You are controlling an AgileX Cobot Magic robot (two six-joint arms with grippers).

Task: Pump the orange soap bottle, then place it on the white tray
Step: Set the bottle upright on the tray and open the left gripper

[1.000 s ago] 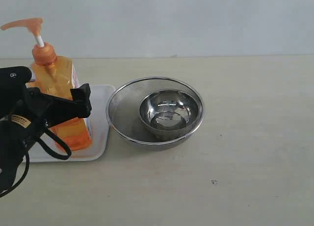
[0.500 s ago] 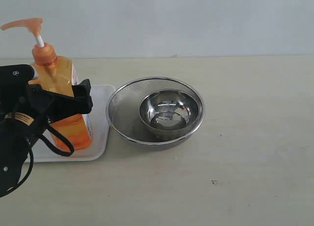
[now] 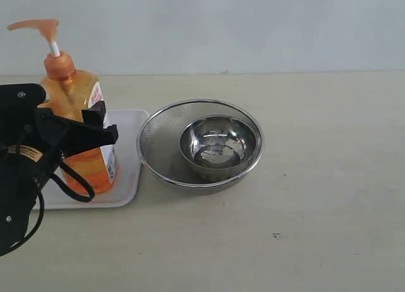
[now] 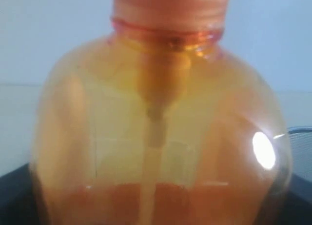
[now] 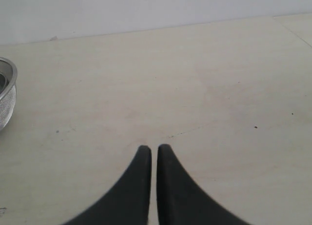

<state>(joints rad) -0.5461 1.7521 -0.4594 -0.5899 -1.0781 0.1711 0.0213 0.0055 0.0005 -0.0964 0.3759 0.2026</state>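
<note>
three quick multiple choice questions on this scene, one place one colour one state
1. Where is the small shiny steel bowl? A. inside the round steel mesh strainer B. behind it C. in a gripper
2. What colour is the pump head of the tall clear-orange plastic soap bottle? A. white B. orange C. black
3. How do the jaws of the right gripper stand? A. wide open B. clamped on the bowl C. shut, empty
Answers: 1 A, the mesh rim rings the bowl; 2 B, only the stem is white; 3 C, the jaws meet with nothing between.
</note>
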